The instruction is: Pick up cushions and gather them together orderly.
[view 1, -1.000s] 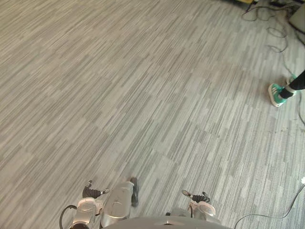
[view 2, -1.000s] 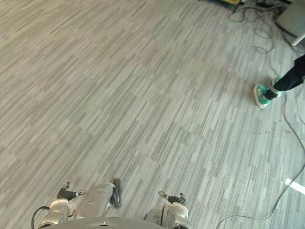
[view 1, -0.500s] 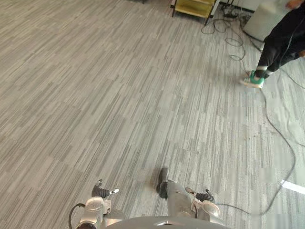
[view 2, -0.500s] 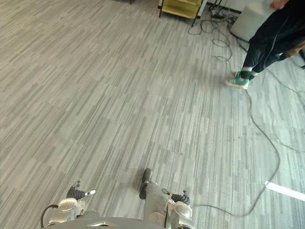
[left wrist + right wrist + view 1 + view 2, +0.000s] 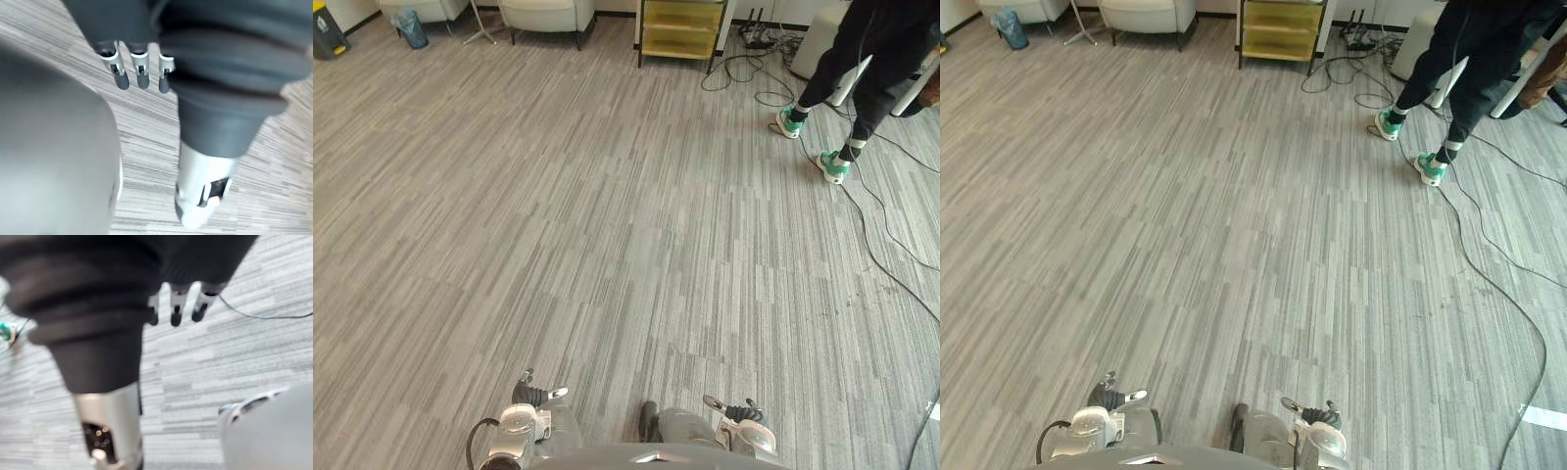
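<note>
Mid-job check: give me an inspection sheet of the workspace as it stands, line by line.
Surface: floor, grey striped carpet.
Job's things: nothing seen.
Clutter: white tape strip on the floor at the right.
Hands: left hand and right hand hang low, fingers straight, holding nothing.
Cables: cables loop on the floor by the shelf.
Surroundings: person stands at the far right; yellow shelf, pale armchair and blue bin stand along the far edge.
</note>
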`<state>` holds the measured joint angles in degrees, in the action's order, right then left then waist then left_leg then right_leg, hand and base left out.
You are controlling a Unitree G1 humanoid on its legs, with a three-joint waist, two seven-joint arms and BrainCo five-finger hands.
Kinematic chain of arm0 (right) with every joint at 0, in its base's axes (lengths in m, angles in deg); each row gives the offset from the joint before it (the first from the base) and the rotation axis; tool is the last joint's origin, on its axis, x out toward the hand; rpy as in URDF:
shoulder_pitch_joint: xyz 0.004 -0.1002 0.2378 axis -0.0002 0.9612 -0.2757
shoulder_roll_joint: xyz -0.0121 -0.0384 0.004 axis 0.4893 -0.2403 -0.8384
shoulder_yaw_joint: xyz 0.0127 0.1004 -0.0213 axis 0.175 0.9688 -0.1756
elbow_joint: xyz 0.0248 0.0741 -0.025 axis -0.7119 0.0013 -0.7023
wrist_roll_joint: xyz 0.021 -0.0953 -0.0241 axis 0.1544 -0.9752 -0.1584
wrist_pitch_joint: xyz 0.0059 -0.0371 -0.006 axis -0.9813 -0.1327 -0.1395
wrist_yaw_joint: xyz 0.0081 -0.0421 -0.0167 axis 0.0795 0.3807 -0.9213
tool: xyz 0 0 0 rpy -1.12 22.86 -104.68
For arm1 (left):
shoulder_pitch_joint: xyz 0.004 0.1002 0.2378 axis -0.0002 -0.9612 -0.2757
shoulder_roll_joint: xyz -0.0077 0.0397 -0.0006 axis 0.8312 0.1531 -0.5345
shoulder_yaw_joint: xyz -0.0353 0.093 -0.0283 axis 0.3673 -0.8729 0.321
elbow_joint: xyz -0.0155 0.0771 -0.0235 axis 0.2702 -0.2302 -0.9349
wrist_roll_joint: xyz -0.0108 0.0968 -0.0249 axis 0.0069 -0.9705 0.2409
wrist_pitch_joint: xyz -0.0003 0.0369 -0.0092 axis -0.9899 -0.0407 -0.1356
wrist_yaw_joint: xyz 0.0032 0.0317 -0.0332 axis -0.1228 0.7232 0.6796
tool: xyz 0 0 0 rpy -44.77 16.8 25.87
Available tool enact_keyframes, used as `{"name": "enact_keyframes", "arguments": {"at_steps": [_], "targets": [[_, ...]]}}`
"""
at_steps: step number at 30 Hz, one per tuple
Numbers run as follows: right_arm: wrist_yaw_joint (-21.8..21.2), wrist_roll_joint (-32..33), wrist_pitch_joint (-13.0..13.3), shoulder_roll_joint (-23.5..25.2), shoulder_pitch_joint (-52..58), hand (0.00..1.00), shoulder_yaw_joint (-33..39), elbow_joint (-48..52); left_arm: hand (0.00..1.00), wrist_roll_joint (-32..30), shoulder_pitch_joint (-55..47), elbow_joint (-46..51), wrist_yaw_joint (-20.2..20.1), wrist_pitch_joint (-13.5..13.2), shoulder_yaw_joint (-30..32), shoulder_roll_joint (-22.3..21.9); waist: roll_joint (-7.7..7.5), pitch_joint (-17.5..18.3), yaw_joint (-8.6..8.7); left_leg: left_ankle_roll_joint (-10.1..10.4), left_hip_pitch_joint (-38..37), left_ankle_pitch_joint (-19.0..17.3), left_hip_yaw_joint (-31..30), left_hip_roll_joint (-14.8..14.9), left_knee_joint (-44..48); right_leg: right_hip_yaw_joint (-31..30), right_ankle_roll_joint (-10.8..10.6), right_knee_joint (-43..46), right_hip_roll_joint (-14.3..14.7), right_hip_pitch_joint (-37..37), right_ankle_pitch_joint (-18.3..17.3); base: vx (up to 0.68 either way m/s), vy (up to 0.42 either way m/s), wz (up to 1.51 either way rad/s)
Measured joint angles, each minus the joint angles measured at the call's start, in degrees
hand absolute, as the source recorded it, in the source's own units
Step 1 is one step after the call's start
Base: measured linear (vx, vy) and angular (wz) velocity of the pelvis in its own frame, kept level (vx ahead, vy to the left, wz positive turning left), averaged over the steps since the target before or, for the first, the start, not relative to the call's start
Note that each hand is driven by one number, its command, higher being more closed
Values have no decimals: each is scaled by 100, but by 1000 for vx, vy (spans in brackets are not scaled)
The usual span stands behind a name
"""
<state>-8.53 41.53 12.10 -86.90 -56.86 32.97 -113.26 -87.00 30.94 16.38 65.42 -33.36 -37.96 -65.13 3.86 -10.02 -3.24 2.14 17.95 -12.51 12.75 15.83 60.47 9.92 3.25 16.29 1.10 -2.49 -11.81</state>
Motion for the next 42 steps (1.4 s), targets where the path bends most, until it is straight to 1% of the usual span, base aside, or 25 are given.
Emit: {"name": "enact_keyframes", "arguments": {"at_steps": [2, 4, 6, 7, 8, 10, 13, 14, 16, 17, 19, 21, 23, 26, 27, 29, 30, 31, 32, 34, 35, 37, 38, 39, 42], "targets": [[9, 23, 2, 29, -32, 0, 6, -15, 0, 2, -2, 104, 2, -7, 35, -19, -22, -11, -48, -4, 245, -155, 270, -183, -1124, -116, -109, -293, -83, 361, 4, 355, 131, -20], [11, 53, 8, 51, -100, 0, 48, -50, 0, 2, 6, 137, 11, -17, 49, -37, -47, -15, -99, 68, 278, -55, 306, -442, -2430, -239, -270, -466, -202, 510, 14, 373, 194, -39], [12, 55, 9, 77, -165, 0, 84, -68, 0, 8, 11, 141, 38, -38, 114, -79, -51, -32, -172, 90, 215, 422, 195, -676, -3952, -452, -475, -595, -341, 673, -76, 353, 226, -46], [12, 56, 5, 104, -174, 0, 84, -87, 0, 46, 17, 143, 38, -43, 151, -75, -84, -51, -200, 62, 155, 944, 122, -776, -4333, -537, -537, -651, -438, 777, -173, 405, 267, -43], [18, 59, 4, 150, -184, 0, 73, -98, 0, 66, 36, 110, 47, -46, 183, -81, -154, -23, -247, -159, -125, 1301, 223, -1014, -4572, -695, -565, -792, -596, 941, -252, 423, 252, -32], [5, 59, 5, 263, -245, 0, 83, -227, 0, 182, 90, 91, 49, -67, 218, -25, -283, -43, -243, -281, -37, 897, 294, -1077, -4227, -828, -459, -868, -680, 1007, -68, 519, 278, -19], [-7, 32, -7, 392, -238, 0, 121, -229, 0, 218, 104, 82, 45, -59, 329, 42, -414, 14, -323, -620, -111, 296, 488, -1115, -3434, -1185, -546, -372, -894, 1028, -11, 389, 246, -19], [-12, 14, 4, 395, -248, 0, 115, -222, 0, 208, 89, 47, 47, -49, 305, 20, -441, 51, -317, -648, -251, 78, 557, -1151, -3383, -1298, -657, 240, -961, 809, 13, 427, 230, -46], [-17, -21, 43, 393, -247, 0, 83, -207, 0, 204, 75, 14, 43, -37, 280, 74, -531, 58, -318, -658, -540, -238, 775, -1232, -3430, -1479, -1111, 1865, -1039, 128, 110, 419, 193, -51], [-18, -21, 45, 349, -218, 0, -25, -154, 0, 198, 88, -93, 43, 6, 109, 202, -614, 67, -171, -704, -865, -492, 859, -1326, -3352, -1589, -1520, 3864, -1101, -686, 495, 342, 111, -23], [-26, -23, 45, 269, -203, 0, -85, -45, 0, 188, 79, -145, 42, 71, 51, 215, -571, 20, -98, -747, -1301, -653, 882, -1334, -3372, -1313, -1439, 5051, -1095, -1176, 554, 340, 75, -14], [-28, -28, 46, 232, -191, 0, -89, -2, 0, 87, 50, -188, 41, 86, 42, 209, -520, 5, -17, -736, -1741, -691, 864, -1319, -3578, -839, -1061, 5397, -1108, -1587, 340, 300, 16, -2], [-27, -29, 53, 228, -191, 0, -85, 28, 0, 32, 28, -191, 42, 91, 46, 204, -521, -10, 31, -569, -2116, -826, 803, -1258, -3843, -322, -907, 4928, -1121, -1905, 167, 317, -42, 7], [-26, -32, 46, 182, -170, 0, -71, 39, 0, -1, 35, -197, 45, 94, 62, 193, -509, -17, 33, -373, -2524, -1014, 770, -1099, -3968, 245, -772, 3275, -1042, -2169, 11, 310, -134, 1], [-36, -13, 49, 177, -176, 0, -56, 61, 0, -21, 31, -200, 42, 93, 57, 168, -487, -22, 54, -314, -2660, -1046, 741, -1055, -4077, 293, -741, 2319, -924, -2170, 93, 268, -158, 24], [-31, -18, 52, 165, -134, 0, -56, 112, 0, -115, 2, -285, 34, 79, 31, 159, -477, -21, 172, -106, -2827, -1142, 452, -1051, -4263, -33, -741, 399, -755, -2035, 723, 414, -251, 64], [-33, -25, 39, 99, -103, 0, -50, 115, 0, -168, 13, -351, 36, 78, 35, 117, -410, -40, 199, -37, -3019, -1183, 252, -1017, -4388, -103, -660, 285, -668, -1890, 1459, 456, -258, 65], [-35, -29, 27, 60, -119, 0, -66, 136, 0, -199, 20, -393, 37, 77, 52, 55, -297, -38, 185, -43, -3130, -1157, 37, -974, -4458, -118, -498, 440, -572, -1857, 1445, 568, -300, 46], [-28, -89, 26, -21, -135, 0, -66, 199, 0, -247, 37, -417, 38, 68, 53, -62, -108, -1, 138, -29, -3078, -1017, -282, -891, -4397, -16, -428, 791, -547, -1971, 1103, 481, -239, 29], [-30, -151, 40, -12, -154, 0, -63, 217, 0, -253, 42, -414, 41, 61, 73, -168, -6, -4, 127, 30, -2952, -825, -609, -819, -3966, 78, -343, 1183, -558, -1970, 757, 472, -250, 26], [-32, -208, 41, -11, -170, 0, -69, 228, 0, -255, 35, -412, 36, 61, 151, -155, 40, 24, 146, 50, -2734, -652, -826, -712, -3259, 201, -316, 1308, -536, -1815, 483, 462, -230, 36], [-83, -249, 23, -13, -61, 0, -102, 218, 0, -254, 10, -330, 15, 59, 309, -160, 73, -4, 125, 185, -1846, 555, -1041, -287, -973, 386, -211, 1157, -357, -1135, 120, 531, -219, 27], [-93, -249, 25, -18, 19, 0, -101, 212, 0, -254, -23, -241, -22, 10, 329, -156, 89, 4, 30, 152, -1406, 585, -854, -12, -4, 422, -143, 955, -225, -751, 23, 418, -128, -7], [-95, -247, 20, -17, 40, 0, -102, 203, 0, -254, -23, -195, -42, -1, 325, -155, 90, 5, -5, 106, -1244, 553, -739, 73, 276, 420, -102, 838, -194, -571, -14, 408, -75, -14], [-98, -226, 1, -33, 30, 0, -85, 25, 0, -249, -27, -78, -93, -37, 208, -106, 59, 18, -2, 34, -462, 257, -340, 44, 339, 422, -171, 63, -189, 209, 10, 350, -4, 1]]}}
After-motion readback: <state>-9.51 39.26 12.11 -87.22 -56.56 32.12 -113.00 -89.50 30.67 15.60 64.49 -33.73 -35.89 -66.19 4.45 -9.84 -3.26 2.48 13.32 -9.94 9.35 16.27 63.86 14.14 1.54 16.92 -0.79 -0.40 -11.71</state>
